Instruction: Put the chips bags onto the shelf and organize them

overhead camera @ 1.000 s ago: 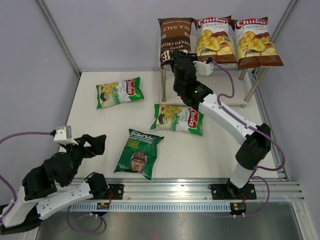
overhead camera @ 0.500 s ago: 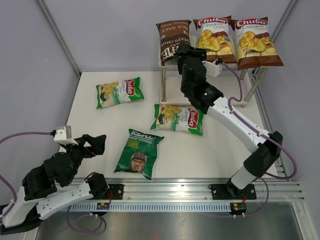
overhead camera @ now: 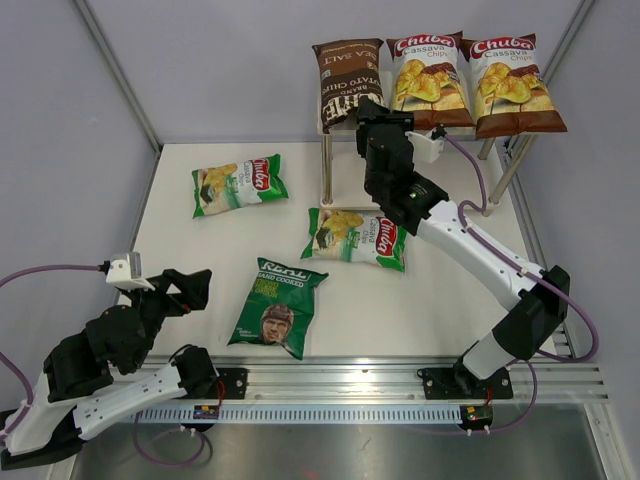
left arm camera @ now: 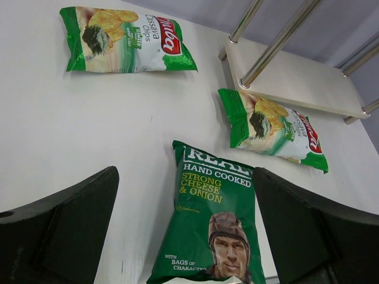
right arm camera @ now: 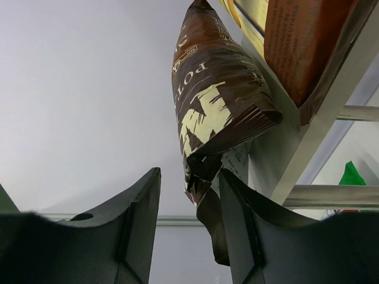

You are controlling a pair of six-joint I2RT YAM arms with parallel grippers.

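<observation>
The shelf [overhead camera: 470, 183] stands at the back right. Its top board holds the dark brown Kettle bag [overhead camera: 347, 80] and two brown-and-white Chuba bags [overhead camera: 430, 78] [overhead camera: 511, 84]. My right gripper [overhead camera: 373, 112] is open just under the Kettle bag's front edge. In the right wrist view the bag's crimped end [right arm camera: 207, 177] hangs between the open fingers of my right gripper [right arm camera: 188, 177], close to the right finger. Two green-and-white Chuba bags [overhead camera: 240, 184] [overhead camera: 357, 238] and the dark green REAL bag [overhead camera: 278, 307] lie flat on the table. My left gripper [overhead camera: 185, 290] is open and empty, near the REAL bag [left arm camera: 216, 225].
The shelf's lower board [left arm camera: 296, 77] is bare, with metal legs [overhead camera: 327, 170] at its corners. One green Chuba bag [left arm camera: 272, 127] lies just in front of it. Grey walls close in the table at the back and both sides. A rail [overhead camera: 400, 380] runs along the near edge.
My right gripper has risen slightly and shifted right at the shelf's front left corner, and its elbow has swung right. The Kettle bag has tilted slightly. The left arm has not moved.
</observation>
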